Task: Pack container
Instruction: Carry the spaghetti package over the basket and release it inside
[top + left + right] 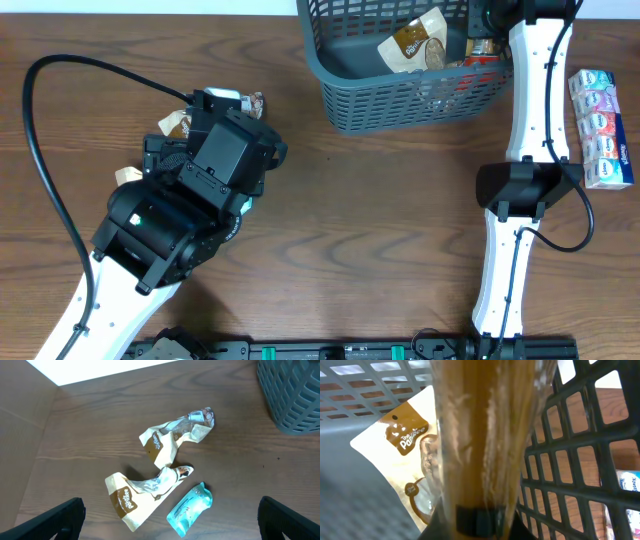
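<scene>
When tallying from the overhead view, get exactly one container (pixel 400 100), parked at about 1 o'clock on the table (pixel 380 230), dark grey-blue with lattice sides. Inside, can make out one packed cream packet (pixel 412 45) leaning near the middle and something red (pixel 480 75) toward the 3 o'clock end, too hidden to name. Two arms: left arm (pixel 170 215) coming in from 7 o'clock, right arm (pixel 530 110) from 5 o'clock, stretching up to the container's 3 o'clock end.

Right gripper (pixel 488 18) down inside the container, clenched on one clear packet (pixel 485 435) of tan stuff, hanging upright and filling the middle of its wrist view, with lattice wall just beside at 3 o'clock and the packed cream packet behind at 9 o'clock.

Left gripper (pixel 171 502) spread wide, gripping nothing, hovering over a little bunch at 9 o'clock on the table. Count three there: two cream-and-brown, namely the upper loose packet (pixel 172 435) and the lower loose packet (pixel 140 497), crumpled with ends meeting, plus one teal packet (pixel 190 510) just beside the lower one. Well apart from the container.

Also one multi-pack (pixel 600 130) of pink, purple and blue little packs at 3 o'clock, near the right arm.

Surface-wise: brown wood grain all over, one black cable (pixel 30 130) looping at 9 o'clock, black rail (pixel 330 350) along 6 o'clock. Room-wise, just a pale strip (pixel 150 8) past the 12 o'clock edge.
</scene>
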Available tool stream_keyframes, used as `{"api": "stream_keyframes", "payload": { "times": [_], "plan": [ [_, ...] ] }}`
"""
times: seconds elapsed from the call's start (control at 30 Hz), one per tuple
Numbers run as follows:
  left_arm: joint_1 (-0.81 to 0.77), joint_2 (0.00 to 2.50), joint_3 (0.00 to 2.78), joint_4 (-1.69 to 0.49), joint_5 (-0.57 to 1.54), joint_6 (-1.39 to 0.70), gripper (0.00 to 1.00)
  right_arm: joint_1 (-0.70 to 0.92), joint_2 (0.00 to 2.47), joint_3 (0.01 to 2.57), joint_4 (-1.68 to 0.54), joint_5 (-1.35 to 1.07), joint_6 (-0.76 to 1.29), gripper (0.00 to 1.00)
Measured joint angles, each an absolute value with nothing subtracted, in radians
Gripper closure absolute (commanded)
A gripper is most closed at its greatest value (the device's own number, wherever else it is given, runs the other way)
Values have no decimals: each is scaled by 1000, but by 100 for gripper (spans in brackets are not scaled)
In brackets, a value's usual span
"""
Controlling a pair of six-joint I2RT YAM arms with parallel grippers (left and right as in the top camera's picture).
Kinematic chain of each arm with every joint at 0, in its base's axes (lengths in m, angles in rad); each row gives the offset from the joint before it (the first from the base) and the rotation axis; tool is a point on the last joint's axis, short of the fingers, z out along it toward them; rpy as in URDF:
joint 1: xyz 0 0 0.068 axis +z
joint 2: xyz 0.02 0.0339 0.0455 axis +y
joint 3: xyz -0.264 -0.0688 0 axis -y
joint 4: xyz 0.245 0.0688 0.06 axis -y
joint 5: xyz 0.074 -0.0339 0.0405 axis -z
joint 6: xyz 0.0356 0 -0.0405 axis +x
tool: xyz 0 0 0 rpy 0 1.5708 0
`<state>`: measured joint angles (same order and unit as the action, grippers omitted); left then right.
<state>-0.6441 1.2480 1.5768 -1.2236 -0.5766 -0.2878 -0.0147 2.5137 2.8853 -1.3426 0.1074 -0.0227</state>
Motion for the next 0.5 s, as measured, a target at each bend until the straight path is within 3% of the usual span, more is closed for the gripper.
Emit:
{"api": "stream_keyframes", "payload": {
  "times": [0.07, 0.1, 0.23, 0.5],
  "plan": [
    [-644, 1248, 1577, -1224, -577, -288, 1, -15, 2514, 2885, -1343, 107, -17, 81],
    [-644, 1248, 1577, -1224, -577, -288, 1, -15, 2514, 2885, -1343, 105, -16, 73],
    [-644, 1248, 1577, -1224, -576, -288, 1, -15, 2513, 2893, -1333, 106, -12, 56],
    [-644, 1248, 1577, -1224, -577, -288, 1, -15, 2512, 2899, -1327, 105, -10, 52]
  ]
}}
